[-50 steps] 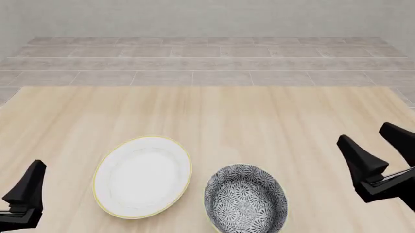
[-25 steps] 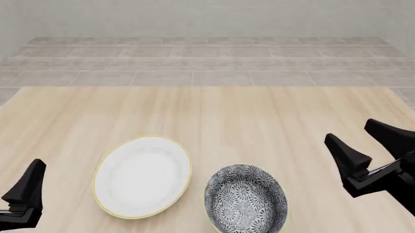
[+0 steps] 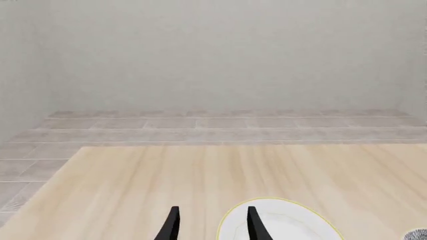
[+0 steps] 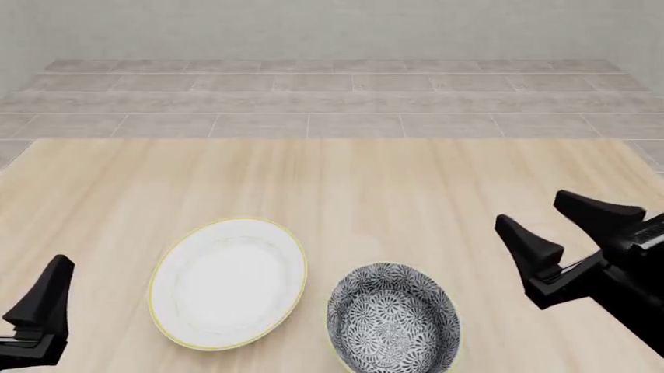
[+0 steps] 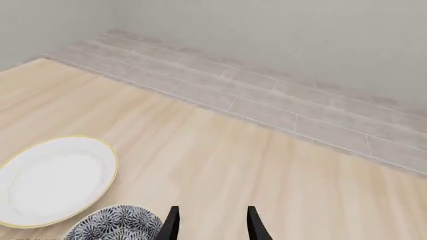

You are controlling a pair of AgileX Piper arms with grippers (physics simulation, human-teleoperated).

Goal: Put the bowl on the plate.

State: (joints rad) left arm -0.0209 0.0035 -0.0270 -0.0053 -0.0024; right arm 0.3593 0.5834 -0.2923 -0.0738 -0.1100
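1. The bowl (image 4: 393,318) sits on the worktop (image 4: 415,186) near its front edge, just right of the plate (image 4: 228,281), not touching.
2. Right end effector (image 4: 568,233) spread wide, grasping nothing, right of the bowl.
3. Left end effector (image 3: 212,225) parted, empty.

Table (image 4: 415,186): pale wood-grain top, light beige. Floor (image 4: 311,101): grey-brown rectangular tiles in staggered rows beyond the table's far edge. Wall (image 4: 332,27): plain pale grey.

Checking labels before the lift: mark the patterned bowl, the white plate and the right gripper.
patterned bowl (image 4: 393,318), front view, on its floral inside.
white plate (image 4: 227,282), front view, on its bare centre.
right gripper (image 4: 565,233), front view, midway between its open jaws.
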